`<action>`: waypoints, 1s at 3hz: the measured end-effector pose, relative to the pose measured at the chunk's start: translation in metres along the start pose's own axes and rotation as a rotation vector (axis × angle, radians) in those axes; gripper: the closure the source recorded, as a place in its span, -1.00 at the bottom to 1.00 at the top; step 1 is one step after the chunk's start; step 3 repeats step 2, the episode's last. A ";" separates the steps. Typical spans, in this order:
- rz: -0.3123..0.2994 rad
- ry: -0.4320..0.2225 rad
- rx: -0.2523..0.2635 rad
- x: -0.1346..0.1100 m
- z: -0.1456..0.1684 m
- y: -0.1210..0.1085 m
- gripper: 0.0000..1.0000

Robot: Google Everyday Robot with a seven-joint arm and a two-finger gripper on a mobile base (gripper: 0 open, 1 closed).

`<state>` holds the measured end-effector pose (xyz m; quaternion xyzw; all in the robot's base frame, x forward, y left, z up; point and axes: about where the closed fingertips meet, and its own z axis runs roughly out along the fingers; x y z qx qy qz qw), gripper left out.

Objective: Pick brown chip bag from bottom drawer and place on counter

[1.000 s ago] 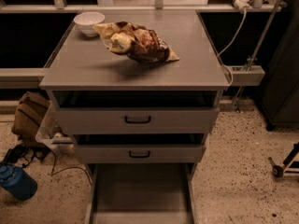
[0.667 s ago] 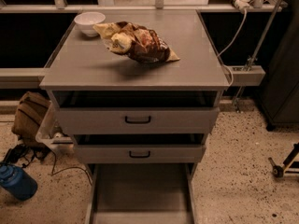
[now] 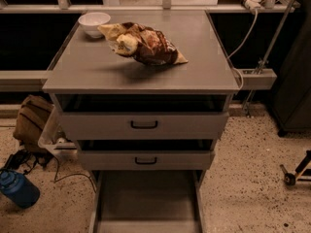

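The brown chip bag point(image 3: 143, 44) lies on the counter point(image 3: 194, 67), near its middle, crinkled brown and cream foil, its right tip resting on the surface. The bottom drawer point(image 3: 146, 200) is pulled out at the foot of the cabinet, and its flat grey floor is bare. The gripper and the arm are out of view in the camera view.
A white bowl point(image 3: 94, 22) stands at the counter's back left corner, touching the bag's end. Two upper drawers with black handles point(image 3: 144, 125) sit slightly open. A tan backpack point(image 3: 31, 120) and a blue bottle point(image 3: 18, 188) lie on the floor at left; a cable point(image 3: 243, 42) hangs at right.
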<state>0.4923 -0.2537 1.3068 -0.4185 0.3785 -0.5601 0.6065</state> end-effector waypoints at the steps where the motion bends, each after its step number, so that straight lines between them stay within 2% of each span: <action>1: -0.041 0.031 0.004 0.005 -0.008 -0.022 -1.00; 2: -0.086 0.159 0.050 0.045 -0.049 -0.087 -1.00; 3: -0.086 0.159 0.050 0.045 -0.049 -0.087 -1.00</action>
